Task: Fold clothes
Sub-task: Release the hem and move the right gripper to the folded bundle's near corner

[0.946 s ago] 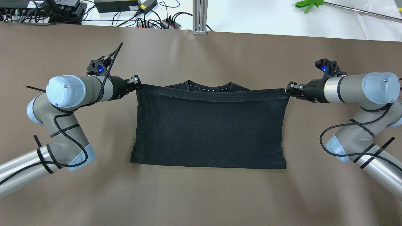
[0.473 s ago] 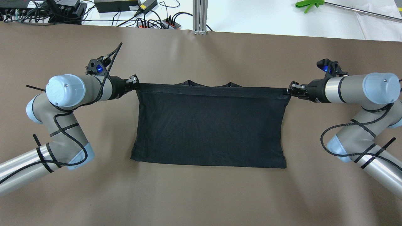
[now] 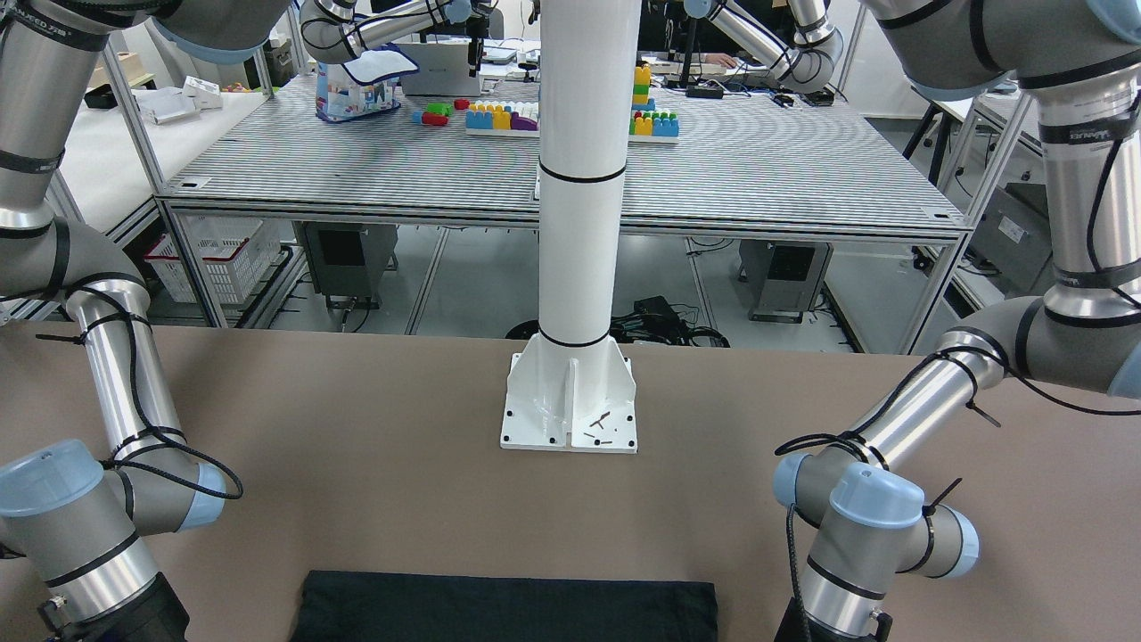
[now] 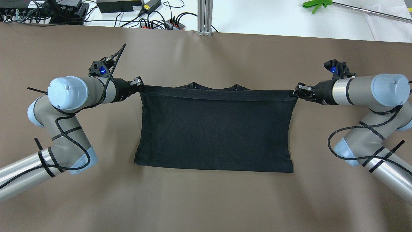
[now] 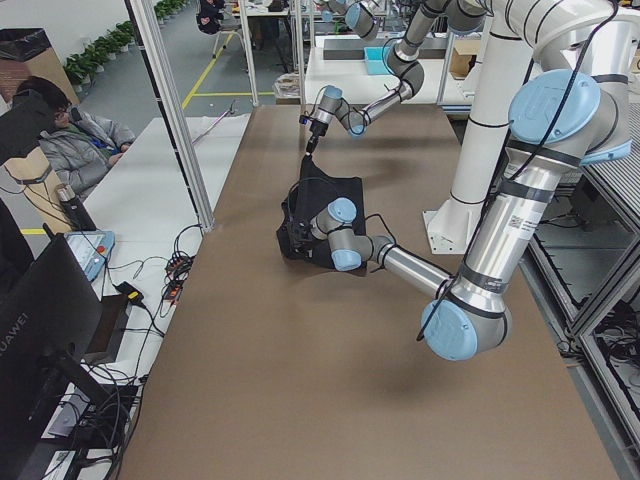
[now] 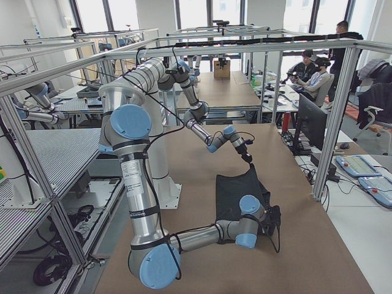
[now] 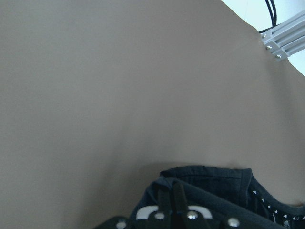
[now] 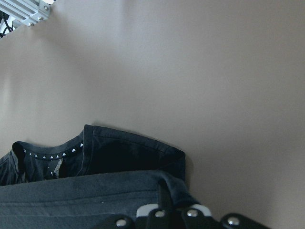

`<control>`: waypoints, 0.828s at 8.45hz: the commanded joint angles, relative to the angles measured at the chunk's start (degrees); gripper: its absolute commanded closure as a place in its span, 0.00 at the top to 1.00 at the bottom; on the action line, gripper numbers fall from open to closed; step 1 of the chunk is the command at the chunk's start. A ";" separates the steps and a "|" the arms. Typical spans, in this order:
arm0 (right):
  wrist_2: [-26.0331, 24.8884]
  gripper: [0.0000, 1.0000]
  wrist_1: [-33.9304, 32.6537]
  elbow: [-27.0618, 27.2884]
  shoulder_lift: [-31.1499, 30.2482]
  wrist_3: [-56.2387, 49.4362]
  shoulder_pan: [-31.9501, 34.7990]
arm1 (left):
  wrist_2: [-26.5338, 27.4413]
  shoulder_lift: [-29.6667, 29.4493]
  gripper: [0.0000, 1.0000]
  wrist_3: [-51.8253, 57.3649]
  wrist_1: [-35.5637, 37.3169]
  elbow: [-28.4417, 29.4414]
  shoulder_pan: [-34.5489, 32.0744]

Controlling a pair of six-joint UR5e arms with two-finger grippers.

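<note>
The clothes, a black garment (image 4: 214,129), lies folded on the brown table, its top layer stretched between my grippers. The left gripper (image 4: 139,84) is shut on the top layer's far left corner. The right gripper (image 4: 297,91) is shut on its far right corner. The held hem lies almost over the collar (image 4: 212,86), which peeks out beyond it. The left wrist view shows shut fingers (image 7: 164,210) pinching the fabric (image 7: 214,191). The right wrist view shows the same for its fingers (image 8: 164,202) and the fabric (image 8: 95,195). The garment's near fold (image 3: 508,611) shows in the front-facing view.
The white pillar's base plate (image 3: 570,415) stands on the table on the robot's side. An aluminium post (image 4: 205,17), cables with power bricks (image 4: 128,6) and a green tool (image 4: 317,4) lie beyond the far edge. A seated person (image 5: 60,130) is beside the table.
Both grippers carried the held hem a little farther from the robot. It now covers most of the collar that showed before. Both stay shut on the garment.
</note>
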 commanded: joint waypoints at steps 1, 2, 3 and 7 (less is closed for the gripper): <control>0.06 0.00 0.00 0.37 1.26 0.49 -0.06 | -0.17 -0.87 0.00 -0.11 0.00 -0.30 0.15; 0.06 0.00 0.00 0.46 1.87 0.58 -0.15 | -0.34 -0.96 0.00 -0.11 -0.09 -0.47 0.15; 0.06 0.00 0.00 0.46 2.23 0.58 -0.24 | -0.52 -1.05 0.00 -0.11 -0.09 -0.65 0.15; -0.03 0.92 -0.17 0.28 2.23 0.14 -0.67 | 0.26 -1.23 0.99 0.06 -0.26 -0.39 0.15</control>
